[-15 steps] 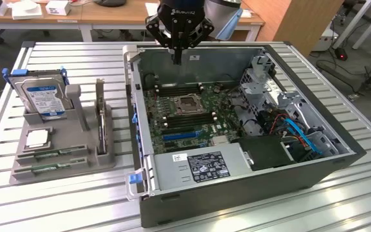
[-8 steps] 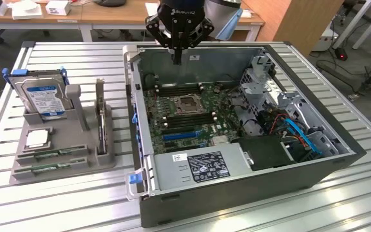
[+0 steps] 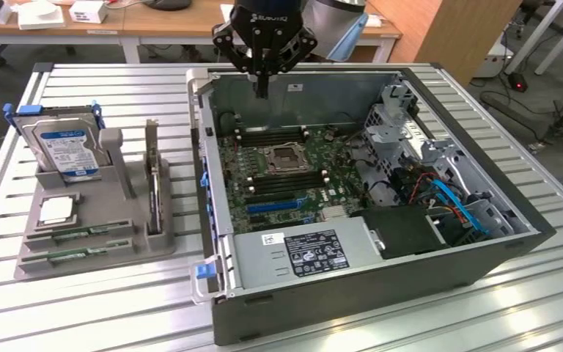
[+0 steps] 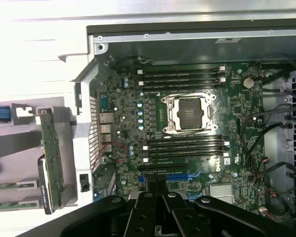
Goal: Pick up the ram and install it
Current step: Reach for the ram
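Hovering above the open PC case, gripper pinched shut, apparently empty; ram lies slotted in the gray fixture for pickup.

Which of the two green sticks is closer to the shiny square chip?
The back ram stick, lying right next to the square chip in the gray holder. The front ram stick sits beyond it, at the holder's near edge.
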### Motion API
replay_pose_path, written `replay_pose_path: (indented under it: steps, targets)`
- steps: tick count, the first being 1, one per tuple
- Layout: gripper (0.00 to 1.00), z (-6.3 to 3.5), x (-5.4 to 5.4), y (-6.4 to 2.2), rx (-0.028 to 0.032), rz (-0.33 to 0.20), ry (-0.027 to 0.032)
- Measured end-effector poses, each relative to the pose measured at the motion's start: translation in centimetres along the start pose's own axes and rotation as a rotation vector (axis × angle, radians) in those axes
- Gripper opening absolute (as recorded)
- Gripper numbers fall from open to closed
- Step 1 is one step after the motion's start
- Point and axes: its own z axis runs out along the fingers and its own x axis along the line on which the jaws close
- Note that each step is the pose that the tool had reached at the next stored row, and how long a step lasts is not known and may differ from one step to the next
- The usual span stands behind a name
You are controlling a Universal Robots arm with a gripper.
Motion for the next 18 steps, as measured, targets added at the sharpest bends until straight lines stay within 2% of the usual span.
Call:
replay_pose_path:
  steps: [10, 16, 18]
  targets:
    - [0.09, -0.07, 2.8, -0.21, -0.0001, 0.0, -0.0001]
    - [0.09, -0.16, 6.1, -0.45, -0.0001, 0.0, 0.0]
    - [0.09, -0.18, 6.7, -0.5, 0.0, 0.0, 0.0]
